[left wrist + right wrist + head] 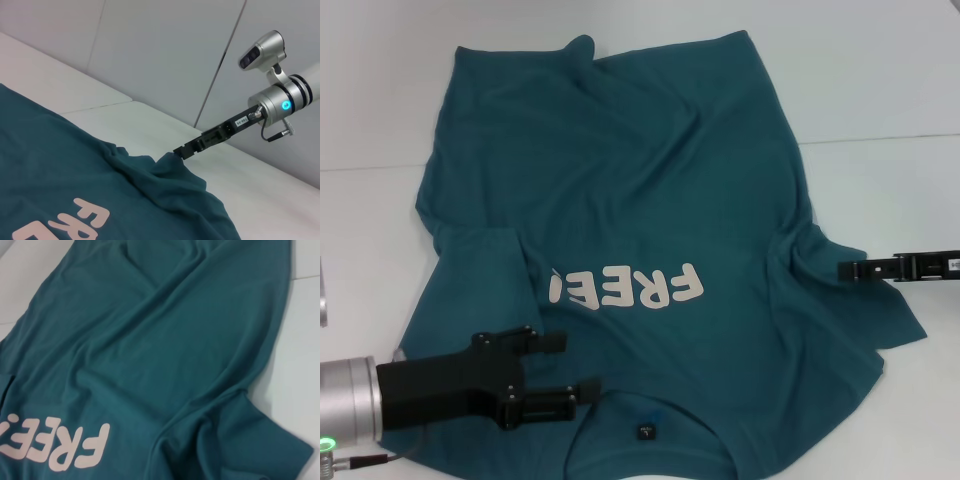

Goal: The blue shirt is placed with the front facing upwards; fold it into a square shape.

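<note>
Blue shirt spread front-up across white table, collar end nearest the robot, hem farthest. Cream "FREE" lettering exposed, read upside down from the head view; small dark neck label visible inside collar. Folding judged barely begun: left sleeve turned inward over the body, just beside the end of the lettering; right sleeve unfolded, bunched and lifted into a ridge. Hem, sides and length not yet folded; square shape nowhere near formed.

Left gripper over the shoulder near the collar, jaws apart, nothing between them. Right gripper at the right sleeve edge; tip at the raised cloth in the left wrist view, closure cannot be determined.

Fabric: soft matte cotton knit, dark teal, limp, heavily creased with diagonal ridges across the chest. Lettering flat, smooth, block-shaped. Table surface hard, pale, smooth.
</note>
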`<action>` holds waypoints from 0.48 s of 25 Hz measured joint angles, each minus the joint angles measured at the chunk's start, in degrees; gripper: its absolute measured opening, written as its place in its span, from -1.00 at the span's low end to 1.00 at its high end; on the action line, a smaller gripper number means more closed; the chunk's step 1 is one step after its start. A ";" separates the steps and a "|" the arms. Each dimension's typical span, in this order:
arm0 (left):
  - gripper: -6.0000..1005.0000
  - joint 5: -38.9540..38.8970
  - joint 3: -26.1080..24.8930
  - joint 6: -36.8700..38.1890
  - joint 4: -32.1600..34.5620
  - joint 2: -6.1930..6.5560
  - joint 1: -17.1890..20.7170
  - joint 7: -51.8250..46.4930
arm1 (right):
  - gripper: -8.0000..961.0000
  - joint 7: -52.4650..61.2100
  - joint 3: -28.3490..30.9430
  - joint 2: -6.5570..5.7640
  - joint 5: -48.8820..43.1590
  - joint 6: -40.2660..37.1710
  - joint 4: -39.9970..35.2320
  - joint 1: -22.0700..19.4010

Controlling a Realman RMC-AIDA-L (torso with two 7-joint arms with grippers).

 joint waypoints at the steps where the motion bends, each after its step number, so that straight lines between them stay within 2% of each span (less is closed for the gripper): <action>1: 0.77 0.01 0.00 -0.05 -0.02 0.00 -0.01 -0.01 | 0.80 0.00 -0.39 0.06 -0.01 0.37 0.30 0.15; 12: 0.77 -0.04 -0.18 -0.14 -0.11 -0.03 -0.02 -0.12 | 0.70 0.07 -1.93 0.59 -0.04 3.53 2.03 1.34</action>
